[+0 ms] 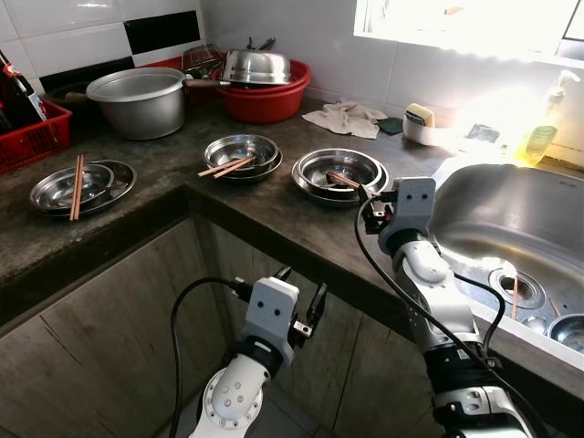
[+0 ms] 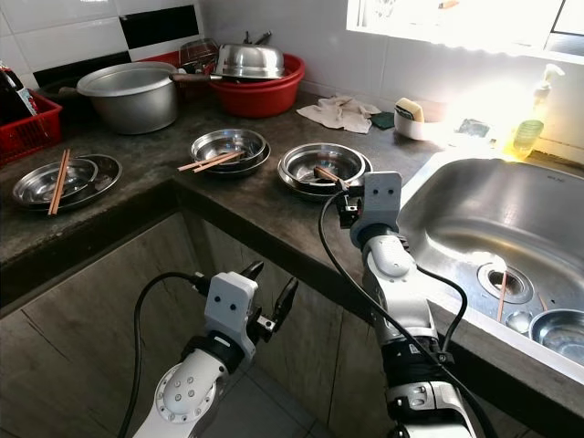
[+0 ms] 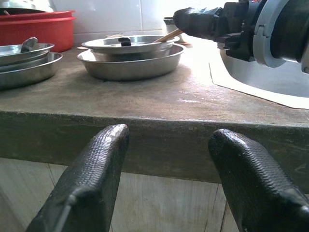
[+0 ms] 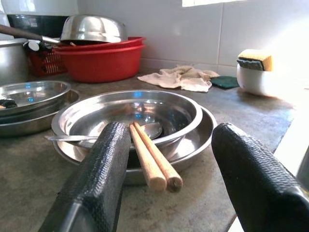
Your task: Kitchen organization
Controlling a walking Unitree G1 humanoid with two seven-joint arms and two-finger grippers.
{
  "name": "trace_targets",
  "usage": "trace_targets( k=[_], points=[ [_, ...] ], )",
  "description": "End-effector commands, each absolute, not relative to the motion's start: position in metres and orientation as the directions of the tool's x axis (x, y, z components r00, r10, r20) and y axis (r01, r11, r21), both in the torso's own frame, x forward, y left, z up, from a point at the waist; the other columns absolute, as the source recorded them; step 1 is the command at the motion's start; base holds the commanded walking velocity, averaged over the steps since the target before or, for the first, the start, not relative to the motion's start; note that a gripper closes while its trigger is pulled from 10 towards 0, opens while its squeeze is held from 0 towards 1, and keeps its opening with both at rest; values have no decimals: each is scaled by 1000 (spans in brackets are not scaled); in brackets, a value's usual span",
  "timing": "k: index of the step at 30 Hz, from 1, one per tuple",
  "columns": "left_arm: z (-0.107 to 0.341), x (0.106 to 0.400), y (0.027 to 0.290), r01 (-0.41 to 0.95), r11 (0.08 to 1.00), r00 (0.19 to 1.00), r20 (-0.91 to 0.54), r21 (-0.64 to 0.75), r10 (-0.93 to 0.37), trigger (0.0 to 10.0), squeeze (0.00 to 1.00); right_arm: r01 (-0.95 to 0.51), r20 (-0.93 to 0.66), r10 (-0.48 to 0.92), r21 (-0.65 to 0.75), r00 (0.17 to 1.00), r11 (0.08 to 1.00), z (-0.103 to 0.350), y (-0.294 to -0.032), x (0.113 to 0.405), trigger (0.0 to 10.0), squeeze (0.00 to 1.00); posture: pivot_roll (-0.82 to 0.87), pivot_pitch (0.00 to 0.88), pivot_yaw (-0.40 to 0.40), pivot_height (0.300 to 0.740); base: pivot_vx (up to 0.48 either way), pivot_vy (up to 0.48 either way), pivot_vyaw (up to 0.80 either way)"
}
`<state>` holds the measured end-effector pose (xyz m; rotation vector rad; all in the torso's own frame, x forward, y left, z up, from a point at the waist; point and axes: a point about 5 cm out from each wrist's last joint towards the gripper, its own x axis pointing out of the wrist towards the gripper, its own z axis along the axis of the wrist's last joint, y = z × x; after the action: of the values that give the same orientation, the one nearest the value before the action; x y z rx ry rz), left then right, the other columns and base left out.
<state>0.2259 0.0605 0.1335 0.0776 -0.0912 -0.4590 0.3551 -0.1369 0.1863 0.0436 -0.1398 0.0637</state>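
Looked like the grab step was on: right gripper (image 4: 164, 169) sat wide open around the chopsticks (image 4: 153, 158) poking out of the steel bowl (image 1: 339, 170) at 12 o'clock, so next it'd just need closing, while the left gripper (image 2: 267, 303), also open, hung just in front of the counter (image 1: 274, 219).

We lose the right gripper's (image 1: 367, 203) fingertips behind its own wrist housing in the head views, so its grip cannot be judged from there. The far ends of the chopsticks (image 4: 153, 155) run out of sight into the bowl (image 4: 126, 115). The window (image 1: 465, 23) is washed out to white, and the glare swallows the counter beside the soap bottle (image 1: 541, 135). A small bowl (image 1: 565, 329) in the sink (image 1: 511, 219) is cut by the edge. The dark bottle (image 1: 18, 89) in the red basket (image 1: 32, 137) is cropped too, perhaps a sauce bottle.
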Motion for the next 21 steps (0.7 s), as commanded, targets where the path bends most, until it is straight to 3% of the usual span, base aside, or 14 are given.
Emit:
trace_targets(
  k=[1, 21],
  points=[
    [137, 225, 60, 438, 894, 892, 81, 97, -445, 10000, 0, -60, 156, 50, 58, 986, 997, 190, -138, 358, 10000, 0, 143, 1, -43, 740, 0, 0, 0],
    [136, 226, 61, 435, 894, 893, 78, 105, -443, 10000, 0, -40, 157, 23, 103, 987, 994, 192, -141, 366, 10000, 0, 147, 0, -42, 740, 0, 0, 0]
  ],
)
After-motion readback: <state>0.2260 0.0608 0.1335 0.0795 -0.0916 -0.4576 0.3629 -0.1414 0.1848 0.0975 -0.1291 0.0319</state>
